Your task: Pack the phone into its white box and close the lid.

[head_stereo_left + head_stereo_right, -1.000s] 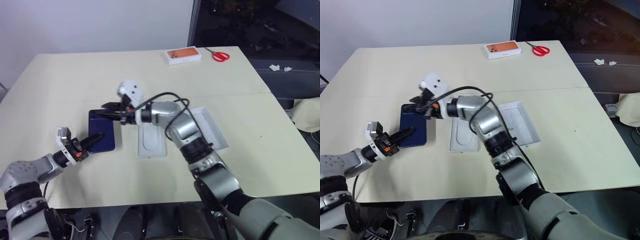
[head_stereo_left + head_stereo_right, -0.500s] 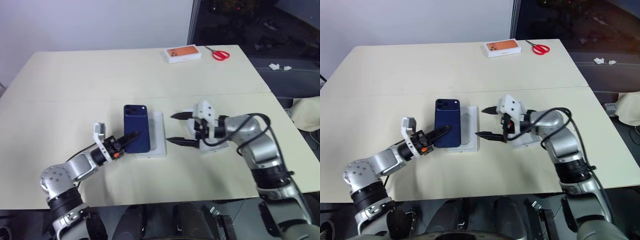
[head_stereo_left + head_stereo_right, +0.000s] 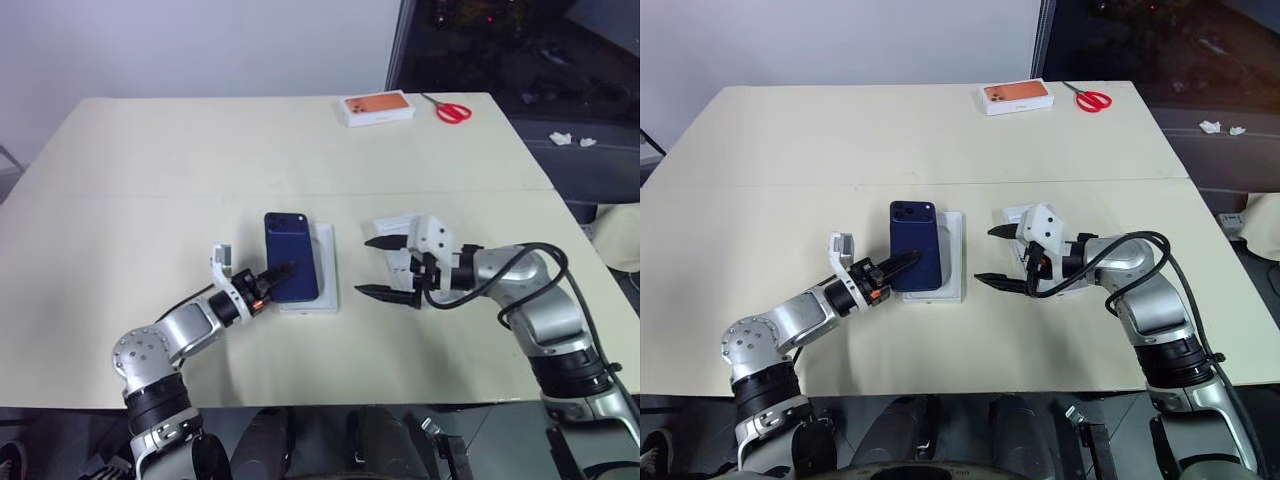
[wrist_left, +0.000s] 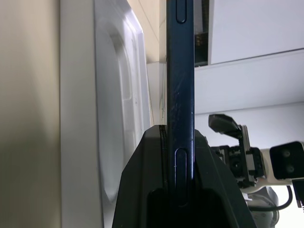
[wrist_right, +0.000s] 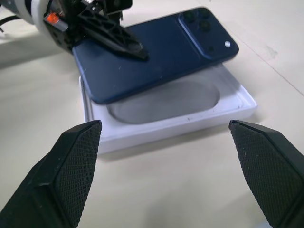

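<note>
From the head camera, I am holding the phone [image 3: 291, 270] in my left gripper [image 3: 272, 281], pinched by its near end, camera cluster at the far end. Its long axis is running from six toward twelve o'clock, and it is hovering over the left half of a thin white tray with an oval recess [image 3: 327, 268]. My right gripper [image 3: 386, 266] is standing with its jaws spread wide and nothing between them, at about three o'clock from the phone, near it but apart, fingers pointing toward nine. Behind that gripper, a white cardboard piece [image 3: 392, 224] is partly showing; it is the lid. An orange-topped box [image 3: 378, 107] and red scissors [image 3: 453, 110] are lying far off toward one o'clock.

From the left wrist, I am seeing the phone edge-on, clamped between my two black fingers [image 4: 142, 190], with the recessed tray just beside it and my right gripper beyond.

From the right wrist, the phone is lying dead ahead of my open fingers [image 5: 71, 161], back face up, tilted above the tray, the left gripper gripping its left end.

I am judging that the left arm alone has the phone, and that it must travel toward three o'clock, fully over the box's tray, with its long axis matched to the box before lowering.
</note>
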Robot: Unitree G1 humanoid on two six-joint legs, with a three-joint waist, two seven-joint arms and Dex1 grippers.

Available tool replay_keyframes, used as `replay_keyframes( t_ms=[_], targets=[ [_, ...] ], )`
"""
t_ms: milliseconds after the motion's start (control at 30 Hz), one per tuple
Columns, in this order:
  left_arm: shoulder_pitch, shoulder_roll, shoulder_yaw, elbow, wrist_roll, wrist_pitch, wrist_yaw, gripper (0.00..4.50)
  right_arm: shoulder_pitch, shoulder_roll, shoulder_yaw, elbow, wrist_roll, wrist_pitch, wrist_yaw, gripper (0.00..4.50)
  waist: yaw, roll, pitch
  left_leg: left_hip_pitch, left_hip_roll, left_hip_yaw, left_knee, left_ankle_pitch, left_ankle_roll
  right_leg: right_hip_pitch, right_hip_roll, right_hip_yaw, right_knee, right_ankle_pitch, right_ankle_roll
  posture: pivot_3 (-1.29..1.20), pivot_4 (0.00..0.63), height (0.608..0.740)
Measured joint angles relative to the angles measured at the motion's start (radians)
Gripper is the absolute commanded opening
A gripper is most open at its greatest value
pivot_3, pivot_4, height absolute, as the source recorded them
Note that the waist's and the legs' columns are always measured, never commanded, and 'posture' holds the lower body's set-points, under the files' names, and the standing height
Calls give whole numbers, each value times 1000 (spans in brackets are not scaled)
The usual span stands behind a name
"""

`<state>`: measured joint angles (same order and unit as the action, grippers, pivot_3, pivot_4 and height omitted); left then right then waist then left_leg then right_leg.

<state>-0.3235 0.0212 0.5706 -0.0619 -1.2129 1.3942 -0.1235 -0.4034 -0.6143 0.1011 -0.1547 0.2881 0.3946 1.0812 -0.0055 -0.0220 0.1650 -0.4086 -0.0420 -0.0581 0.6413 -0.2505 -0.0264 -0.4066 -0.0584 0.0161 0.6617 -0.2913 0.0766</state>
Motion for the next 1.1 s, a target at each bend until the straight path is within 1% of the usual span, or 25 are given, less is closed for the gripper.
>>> replay_keyframes(
  t_ms=[100,233,333,367,467,600,700,800,1000,1033,1100],
  targets=[
    [0,7,-25,0,-26,0,21,0,0,0,2,0,0,-1,-5,4482,-1,0,0,0,0,0,3,-1,1,1,0,0,0,0,0,0,150,740],
    [2,15,-30,1,-75,-11,51,0,6,0,3,0,0,-9,-6,4482,-2,0,0,0,0,0,3,-1,1,2,0,0,0,0,0,0,150,740],
    [2,26,-26,9,-162,-33,82,0,10,6,12,-3,2,1,-12,4482,-4,0,0,0,0,0,3,-1,1,2,0,0,0,0,0,0,150,740],
    [1,47,-25,16,-209,-44,86,0,12,11,23,-13,4,13,-15,4482,-5,0,0,0,0,0,3,-1,1,1,0,0,0,0,0,0,150,740],
    [-4,131,-15,23,-292,-79,87,0,22,16,71,-39,-1,28,-19,4482,-7,0,0,0,1,0,3,-1,1,1,1,0,0,0,0,0,150,740],
    [4,295,-4,36,-318,-102,34,0,23,67,152,-46,-16,54,-49,4482,-6,1,1,0,1,0,3,-1,1,1,1,0,1,0,0,0,150,740],
    [7,397,1,93,-337,-111,-12,0,-8,132,236,-44,-58,78,-85,4482,-7,1,1,0,1,0,4,-1,1,1,1,0,1,0,0,0,150,740],
    [11,428,0,108,-340,-127,-44,0,-49,171,287,-26,-83,94,-104,4482,-2,1,1,0,0,-1,4,-1,1,1,0,0,1,0,0,0,150,740],
    [27,431,-21,117,-341,-163,-52,0,-71,171,361,59,-175,63,-120,4482,-5,1,1,0,-2,-1,4,-1,2,1,-2,0,0,0,0,0,150,740],
    [31,431,-29,116,-342,-166,-52,0,-72,171,362,61,-179,56,-117,4245,-6,1,1,0,-2,-1,4,-1,2,1,-2,0,0,0,0,0,150,740],
    [39,426,-45,116,-347,-169,-52,0,-72,170,362,65,-187,47,-110,3630,-6,1,1,0,-2,-1,4,-1,2,1,-2,0,0,0,0,0,150,740]
  ],
)
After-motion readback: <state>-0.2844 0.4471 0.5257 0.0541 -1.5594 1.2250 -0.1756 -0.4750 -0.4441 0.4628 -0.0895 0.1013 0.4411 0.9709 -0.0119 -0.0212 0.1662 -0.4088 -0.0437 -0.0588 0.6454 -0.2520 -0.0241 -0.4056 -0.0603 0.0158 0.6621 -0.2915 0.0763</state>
